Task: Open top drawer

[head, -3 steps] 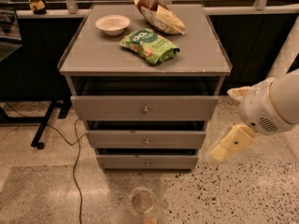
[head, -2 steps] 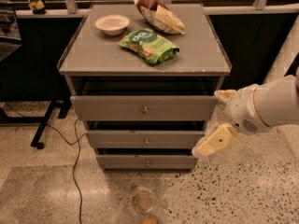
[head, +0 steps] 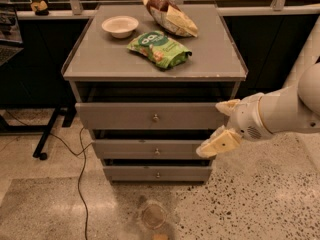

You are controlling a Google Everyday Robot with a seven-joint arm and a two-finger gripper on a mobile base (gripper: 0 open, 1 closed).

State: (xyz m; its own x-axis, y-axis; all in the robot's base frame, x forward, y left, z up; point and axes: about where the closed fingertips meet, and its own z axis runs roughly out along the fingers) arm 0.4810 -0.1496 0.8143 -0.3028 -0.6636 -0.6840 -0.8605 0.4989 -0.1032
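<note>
cab top: bowl, green bag, brown bag | fingers apart, front-r of cab

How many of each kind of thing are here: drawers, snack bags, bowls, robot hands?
Drawers: 3 (top drawer, middle drawer, bottom drawer)
Snack bags: 2 (green bag, brown bag)
Bowl: 1
Gripper: 1, open, at the top drawer's right end
Total: 7

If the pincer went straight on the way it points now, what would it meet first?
Probably the right end of the top drawer, well short of its knob. The open pincer sits at that end, pointing left; depth is unclear, so it might pass in front.
</note>
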